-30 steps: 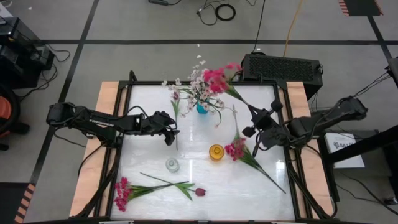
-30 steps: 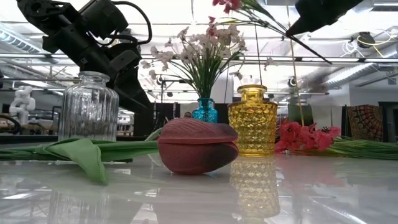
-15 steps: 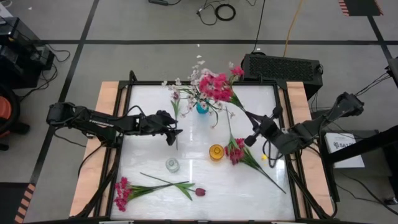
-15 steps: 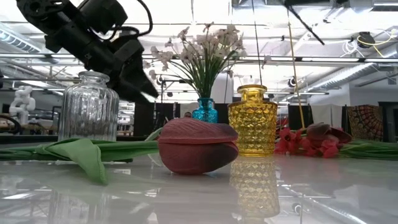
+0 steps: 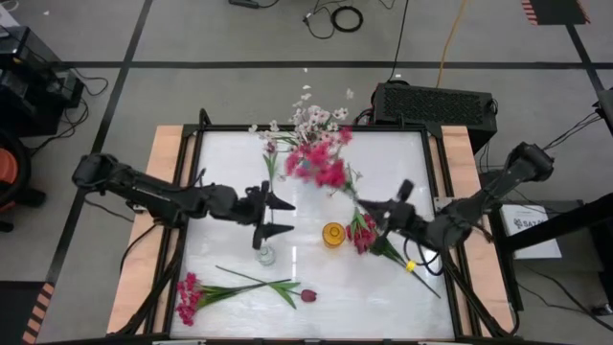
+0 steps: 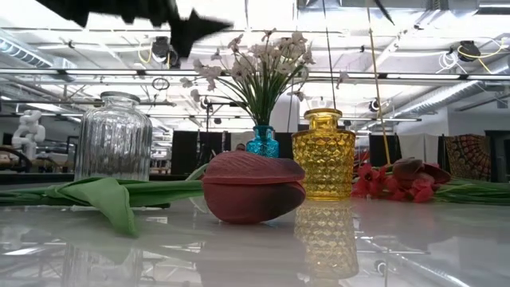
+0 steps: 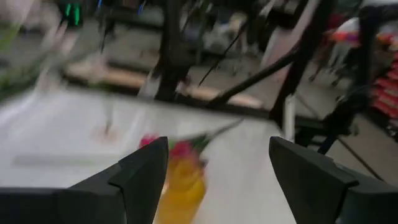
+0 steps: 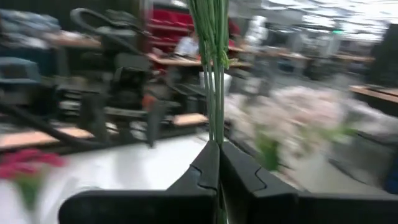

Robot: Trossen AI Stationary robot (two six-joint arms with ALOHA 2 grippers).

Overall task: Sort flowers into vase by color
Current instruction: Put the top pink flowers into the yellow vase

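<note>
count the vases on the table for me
3: a blue vase at the far edge holding white flowers, a yellow vase mid-table, and a clear glass vase just left of it.

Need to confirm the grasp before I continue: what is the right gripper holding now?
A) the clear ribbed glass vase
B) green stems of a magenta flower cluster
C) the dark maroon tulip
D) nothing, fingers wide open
B: the right gripper is shut on the green stems, with the magenta flower cluster lifted above the table.
</note>
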